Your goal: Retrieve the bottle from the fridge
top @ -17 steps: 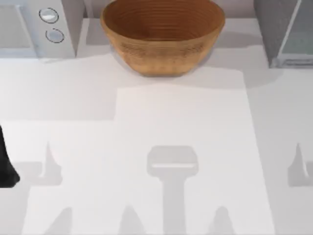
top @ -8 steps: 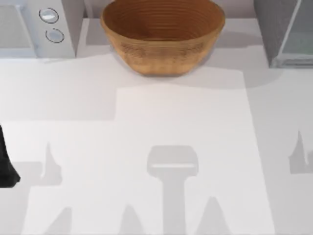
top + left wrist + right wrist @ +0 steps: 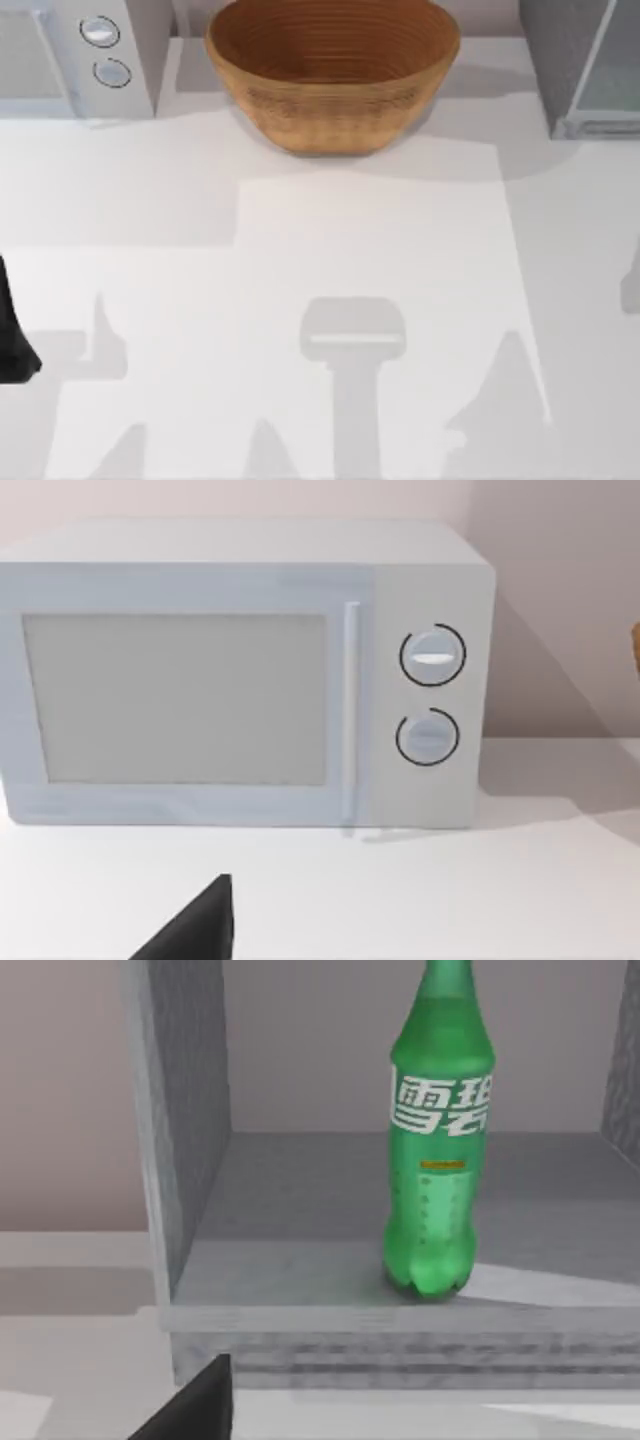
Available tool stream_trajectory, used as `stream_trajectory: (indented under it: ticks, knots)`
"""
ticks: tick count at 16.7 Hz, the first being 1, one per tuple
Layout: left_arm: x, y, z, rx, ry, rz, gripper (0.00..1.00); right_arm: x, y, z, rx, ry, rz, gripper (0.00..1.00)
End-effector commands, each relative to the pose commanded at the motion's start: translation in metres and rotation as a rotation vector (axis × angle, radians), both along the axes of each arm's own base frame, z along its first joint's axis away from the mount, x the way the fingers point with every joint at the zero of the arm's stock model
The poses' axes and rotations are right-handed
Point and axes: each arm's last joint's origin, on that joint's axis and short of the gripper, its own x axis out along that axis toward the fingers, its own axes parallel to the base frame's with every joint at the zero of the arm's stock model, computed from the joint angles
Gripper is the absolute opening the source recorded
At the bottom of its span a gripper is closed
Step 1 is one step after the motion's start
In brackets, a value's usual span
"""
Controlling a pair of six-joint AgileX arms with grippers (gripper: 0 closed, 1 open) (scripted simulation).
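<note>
One green bottle (image 3: 440, 1150) stands upright on the grey floor of the open fridge (image 3: 580, 70), near the front edge; it is clear green plastic with a white printed label. The fridge sits at the table's (image 3: 300, 250) far right corner. One wooden bowl (image 3: 333, 72) sits at the far middle, one white microwave (image 3: 245, 675) with two round knobs at the far left. The left arm (image 3: 12, 335) is at the left edge. I cannot tell whether either gripper's fingers are spread or pressed together.

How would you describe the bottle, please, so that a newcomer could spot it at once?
Start at the grey fridge at the table's far right corner, beside the wooden bowl. Standing upright on its inner floor is the bottle. It is bright translucent green with a white printed label, the only coloured thing in that grey compartment.
</note>
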Motion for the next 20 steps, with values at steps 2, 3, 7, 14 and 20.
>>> stream_trajectory:
  ticks: [2, 3, 7, 14, 20]
  knots:
    - [0.000, 0.000, 0.000, 0.000, 0.000, 0.000, 1.00, 0.009, -0.012, -0.014, 0.013, 0.024, 0.001, 1.00]
    - [0.000, 0.000, 0.000, 0.000, 0.000, 0.000, 1.00, 0.013, -0.018, -0.021, 0.017, 0.028, 0.002, 1.00]
    - [0.000, 0.000, 0.000, 0.000, 0.000, 0.000, 1.00, 0.022, -0.039, -0.039, 0.012, 0.005, 0.005, 1.00]
    - [0.000, 0.000, 0.000, 0.000, 0.000, 0.000, 1.00, 0.025, -0.051, -0.049, -0.001, -0.021, 0.008, 1.00]
    - [0.000, 0.000, 0.000, 0.000, 0.000, 0.000, 1.00, 0.043, -0.052, -0.052, 0.001, -0.009, 0.006, 1.00]
